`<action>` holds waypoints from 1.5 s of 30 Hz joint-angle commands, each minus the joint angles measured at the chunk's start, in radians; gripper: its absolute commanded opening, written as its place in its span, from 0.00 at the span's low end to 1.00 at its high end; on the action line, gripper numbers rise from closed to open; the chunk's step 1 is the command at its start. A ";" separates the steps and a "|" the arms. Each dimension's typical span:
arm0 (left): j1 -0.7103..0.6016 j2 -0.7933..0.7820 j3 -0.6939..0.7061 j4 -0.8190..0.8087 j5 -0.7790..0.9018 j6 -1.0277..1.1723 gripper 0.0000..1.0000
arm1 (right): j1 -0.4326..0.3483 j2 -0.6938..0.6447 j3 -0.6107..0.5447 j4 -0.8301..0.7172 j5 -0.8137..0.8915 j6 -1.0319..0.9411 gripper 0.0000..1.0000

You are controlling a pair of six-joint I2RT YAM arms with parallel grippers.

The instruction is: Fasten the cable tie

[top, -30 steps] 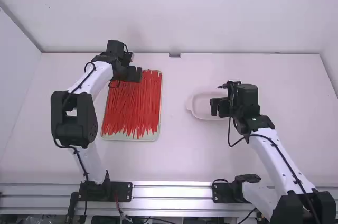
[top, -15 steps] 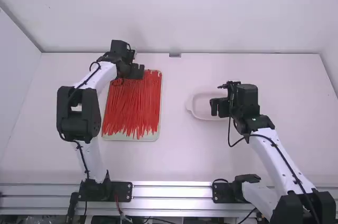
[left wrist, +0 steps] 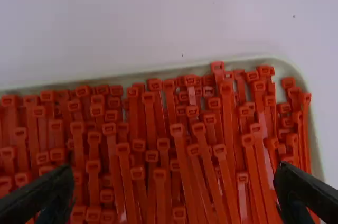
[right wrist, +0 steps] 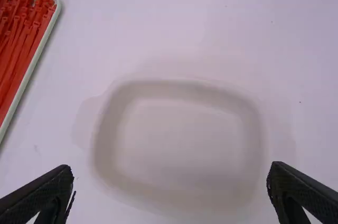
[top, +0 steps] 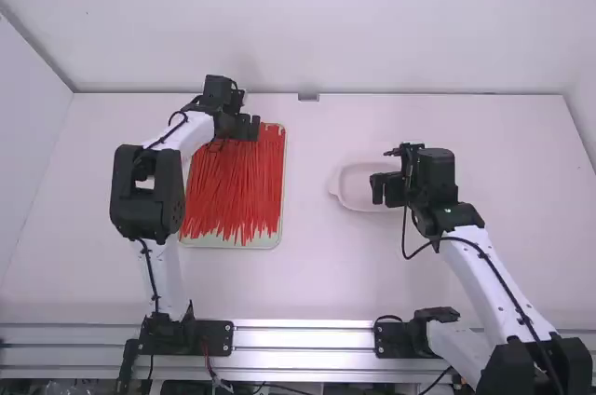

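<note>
- The left claw (top: 240,127) hangs over the far end of the tray (top: 229,243), on the left half of the counter (top: 372,265).
- In the left wrist view its two fingers (left wrist: 38,196) stand wide apart and hold nothing.
- The cable ties (top: 233,185) are red and lie in a thick pile on the tray. Their square heads are at the far end, directly under the left claw.
- The right claw (top: 389,185) is above the right part of a white dish (top: 352,188), which stands on the counter well apart from the tray.
- In the right wrist view its fingers (right wrist: 41,192) are also far apart and hold nothing, and the dish lies below them.
</note>
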 commanded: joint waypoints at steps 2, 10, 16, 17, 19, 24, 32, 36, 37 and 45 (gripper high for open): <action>-0.007 0.048 0.021 0.015 -0.006 -0.034 0.96 | 0.000 0.008 0.029 -0.002 -0.002 0.005 0.98; -0.015 0.051 0.021 0.035 -0.005 -0.052 0.72 | 0.000 0.008 0.028 -0.002 -0.004 0.002 0.98; -0.022 0.051 0.021 0.047 -0.006 -0.059 0.62 | 0.000 0.008 0.027 -0.003 -0.003 0.002 0.98; -0.022 0.051 0.021 0.048 -0.005 -0.060 0.59 | 0.004 0.008 0.028 -0.003 -0.003 0.002 0.99; -0.022 0.051 0.021 0.051 -0.005 -0.060 0.55 | 0.001 0.008 0.027 -0.003 -0.003 -0.003 0.98; -0.022 0.052 0.021 0.051 -0.009 -0.080 0.46 | 0.000 0.008 0.027 -0.005 -0.002 -0.002 0.98; -0.022 0.052 0.021 0.042 -0.006 -0.081 0.39 | 0.000 0.008 0.027 -0.005 -0.003 -0.002 0.98; -0.021 0.052 0.021 0.036 -0.006 -0.081 0.41 | 0.005 0.008 0.027 -0.005 -0.003 -0.003 0.98; -0.021 0.052 0.021 0.040 -0.009 -0.081 0.42 | 0.004 0.008 0.027 -0.005 -0.003 -0.002 0.99; -0.021 0.052 0.021 0.105 -0.009 -0.092 0.43 | 0.001 0.008 0.027 -0.006 -0.006 -0.002 0.98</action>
